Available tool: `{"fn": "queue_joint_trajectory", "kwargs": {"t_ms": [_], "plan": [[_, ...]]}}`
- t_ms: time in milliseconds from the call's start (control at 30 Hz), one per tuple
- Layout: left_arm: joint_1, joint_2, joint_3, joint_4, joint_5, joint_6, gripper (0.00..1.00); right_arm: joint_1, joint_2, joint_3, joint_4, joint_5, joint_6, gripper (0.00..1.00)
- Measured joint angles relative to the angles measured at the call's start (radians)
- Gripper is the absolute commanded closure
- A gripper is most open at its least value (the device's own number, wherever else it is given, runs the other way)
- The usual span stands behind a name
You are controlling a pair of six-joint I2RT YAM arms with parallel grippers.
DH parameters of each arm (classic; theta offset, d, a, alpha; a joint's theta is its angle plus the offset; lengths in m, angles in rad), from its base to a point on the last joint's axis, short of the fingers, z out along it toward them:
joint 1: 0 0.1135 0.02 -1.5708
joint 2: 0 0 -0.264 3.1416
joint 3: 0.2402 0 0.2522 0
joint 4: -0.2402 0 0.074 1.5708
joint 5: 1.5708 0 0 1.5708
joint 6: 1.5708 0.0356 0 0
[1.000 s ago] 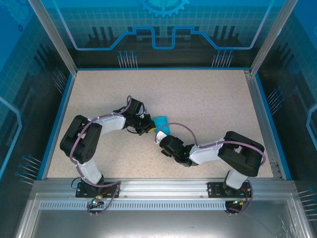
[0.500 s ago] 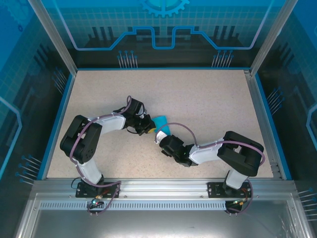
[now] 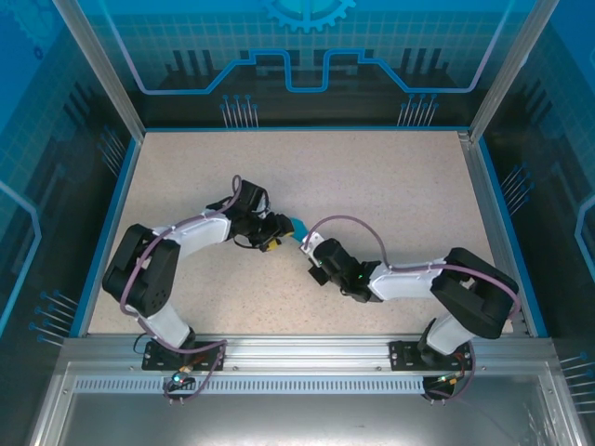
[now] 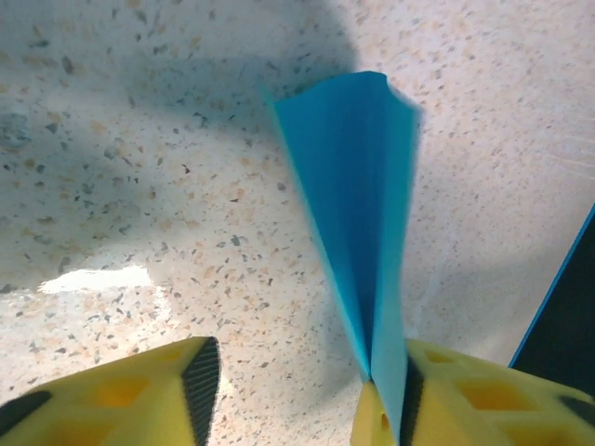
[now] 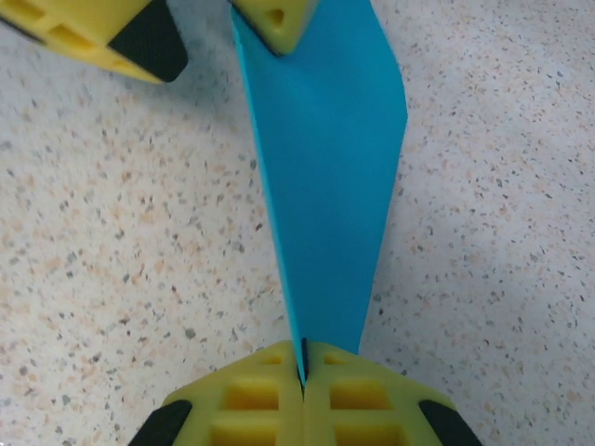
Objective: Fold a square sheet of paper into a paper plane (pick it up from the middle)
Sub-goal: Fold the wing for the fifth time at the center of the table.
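— Right gripper (image 5: 302, 373)?
— Clenched on the plane (image 5: 325, 167) — one end is pinched between its pads, and the blue paper widens away from them over the table (image 5: 139, 242).
— And the left gripper (image 4: 293, 386)?
— Released, jaws apart. The plane's other end touches one finger (image 4: 446, 390) — directly opposite the right gripper.

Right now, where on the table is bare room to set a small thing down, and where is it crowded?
Bare: the far half of the table, up to the back wall, and the near patch between the left arm and the right arm. Crowded: the middle, where the left gripper stands open at the paper plane and the right gripper pinches it.
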Motion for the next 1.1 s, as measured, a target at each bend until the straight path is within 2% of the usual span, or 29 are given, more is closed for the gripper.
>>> {"fn": "queue_joint_trajectory", "kwargs": {"t_ms": [200, 400, 767, 1000, 1100], "plan": [[0.000, -0.005, 0.024, -0.008, -0.001, -0.003, 0.36, -0.028, -0.009, -0.024, 0.018, -0.106, 0.012, 1.00], [0.000, -0.005, 0.025, -0.008, 0.002, -0.025, 0.23, -0.015, 0.042, -0.024, 0.018, -0.110, 0.011, 1.00], [0.000, 0.037, 0.030, -0.058, 0.003, -0.049, 0.29, 0.040, 0.100, -0.010, 0.026, -0.071, 0.008, 1.00], [0.000, 0.047, 0.040, -0.092, -0.003, -0.052, 0.24, 0.043, 0.108, -0.010, 0.034, -0.052, 0.013, 1.00], [0.000, 0.046, 0.040, -0.096, -0.009, -0.053, 0.26, 0.043, 0.110, -0.010, 0.038, -0.049, 0.019, 1.00]]}}
